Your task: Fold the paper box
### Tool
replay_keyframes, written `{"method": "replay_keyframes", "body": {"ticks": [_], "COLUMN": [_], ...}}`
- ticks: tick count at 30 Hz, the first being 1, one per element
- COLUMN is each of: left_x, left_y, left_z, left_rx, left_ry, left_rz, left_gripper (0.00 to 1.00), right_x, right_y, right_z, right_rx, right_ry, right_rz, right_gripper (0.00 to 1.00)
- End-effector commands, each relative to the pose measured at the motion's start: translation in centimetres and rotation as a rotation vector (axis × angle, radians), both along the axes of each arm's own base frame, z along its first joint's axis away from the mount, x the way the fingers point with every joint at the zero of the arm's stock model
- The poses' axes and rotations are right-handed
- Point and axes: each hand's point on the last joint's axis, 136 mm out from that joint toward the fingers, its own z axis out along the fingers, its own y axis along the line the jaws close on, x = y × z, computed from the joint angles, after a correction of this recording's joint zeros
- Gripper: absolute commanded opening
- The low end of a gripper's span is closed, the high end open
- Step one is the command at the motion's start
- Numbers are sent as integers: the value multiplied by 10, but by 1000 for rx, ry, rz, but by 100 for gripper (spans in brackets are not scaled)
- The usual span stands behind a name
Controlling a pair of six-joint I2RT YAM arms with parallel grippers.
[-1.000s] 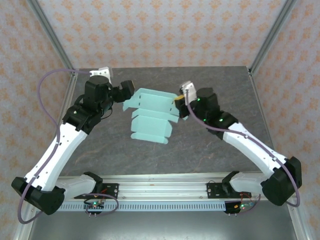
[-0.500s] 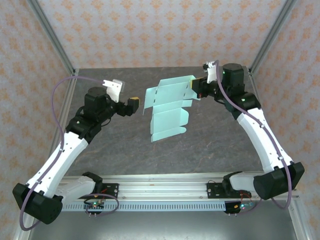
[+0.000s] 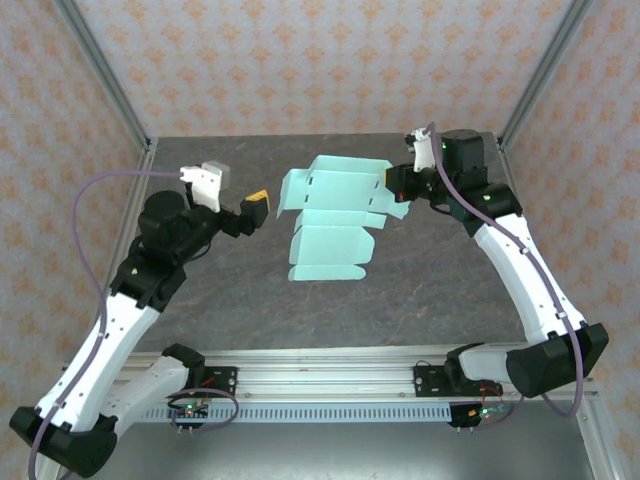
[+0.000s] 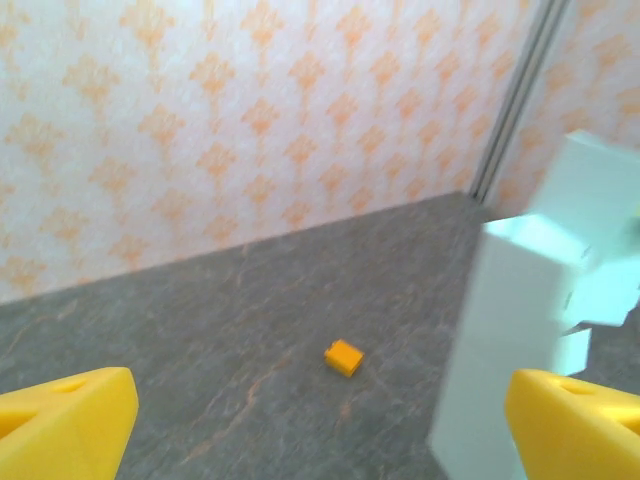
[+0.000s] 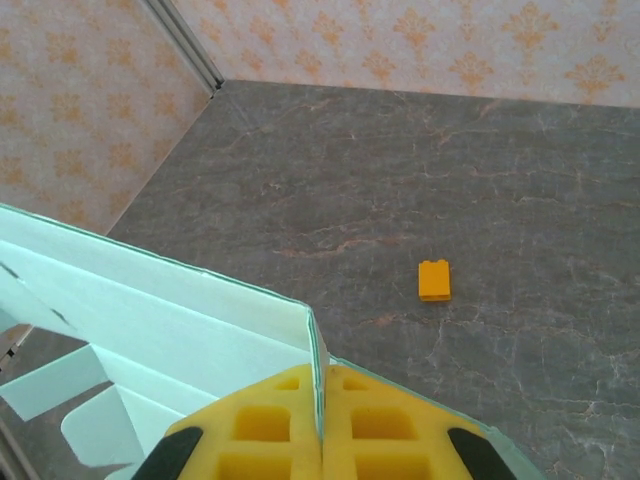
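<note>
Paper box (image 3: 330, 215) pinched in right hand (image 3: 392, 188), left hand (image 3: 254, 208) gaping

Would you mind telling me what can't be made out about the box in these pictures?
Left wrist: the box is blurred and cut off by the right edge; creases unreadable.
Right wrist: the right gripper covers the box edge it pinches; the left and bottom edges cut the sheet off.
Top view: whether the lowest flap touches the table cannot be told from above.

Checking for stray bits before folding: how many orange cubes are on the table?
1. The cube lies on the bare table, apart from the box held by the right gripper. The box may hide others.
</note>
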Motion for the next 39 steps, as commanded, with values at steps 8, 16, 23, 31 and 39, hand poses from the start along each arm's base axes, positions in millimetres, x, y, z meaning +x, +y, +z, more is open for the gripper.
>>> {"method": "replay_keyframes", "body": {"ticks": [8,16,23,31,39], "left_x": [14,56,70,77,78], "left_y": [-47,-33,-25,-42,-68], "left_z": [-25,-31,-31,-36,-21], "left_rx": [155,284,325,394,414], "left_ry": [39,57,67,67,60], "left_rz": [-206,-68,-80,-197,-358], "left_gripper": [97,97,97,97,91], "right_x": [-2,-12,-19,-28,-34], "right_y": [2,2,4,5,10], "right_z": [4,1,-3,-12,-13], "right_rx": [24,-17,-66,-127,-109], "right_ry": [16,-10,-51,-94,-107], "right_rz": [4,49,119,198,238], "right_gripper": [0,0,0,0,0]}}
